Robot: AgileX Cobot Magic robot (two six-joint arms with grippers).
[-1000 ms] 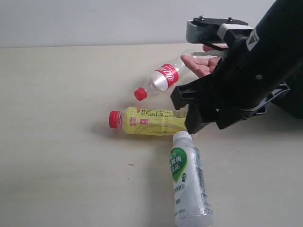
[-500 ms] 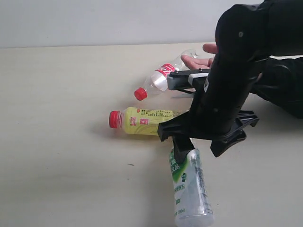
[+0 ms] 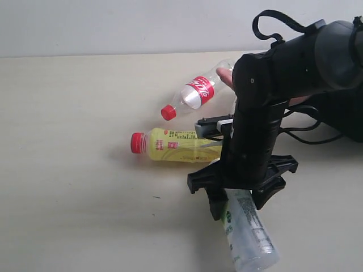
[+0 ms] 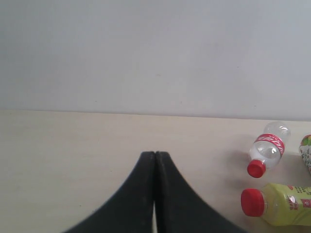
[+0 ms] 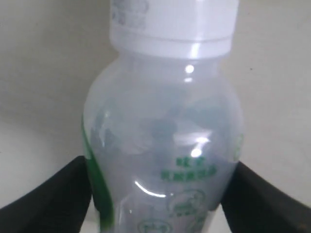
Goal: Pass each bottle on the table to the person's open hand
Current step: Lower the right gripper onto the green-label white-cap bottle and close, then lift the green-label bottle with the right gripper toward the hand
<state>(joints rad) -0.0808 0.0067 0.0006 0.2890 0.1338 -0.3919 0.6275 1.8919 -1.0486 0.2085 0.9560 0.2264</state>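
My right gripper (image 3: 235,199) reaches down near the table's (image 3: 68,170) front edge, shut on a lying whitish bottle with a green-white label (image 3: 250,233). In the right wrist view its black fingers (image 5: 68,187) press both sides of that bottle (image 5: 163,141). The yellow bottle (image 3: 173,144) and the clear red-capped bottle (image 3: 193,95) lie behind it. Only a fingertip of the person's open hand (image 3: 225,76) shows past my arm. My left gripper (image 4: 155,154) is shut and empty, away from the bottles. The second whitish bottle is not clearly seen.
My right arm (image 3: 283,73) covers the right middle of the exterior view, with a black sleeve behind it. A pale wall runs along the table's far edge. A whitish-green thing (image 4: 306,153) is cut off at the left wrist view's edge.
My right arm swung down from beside the hand onto the whitish bottle. The bottle has turned, its base swinging to the right. The other two bottles have not moved.
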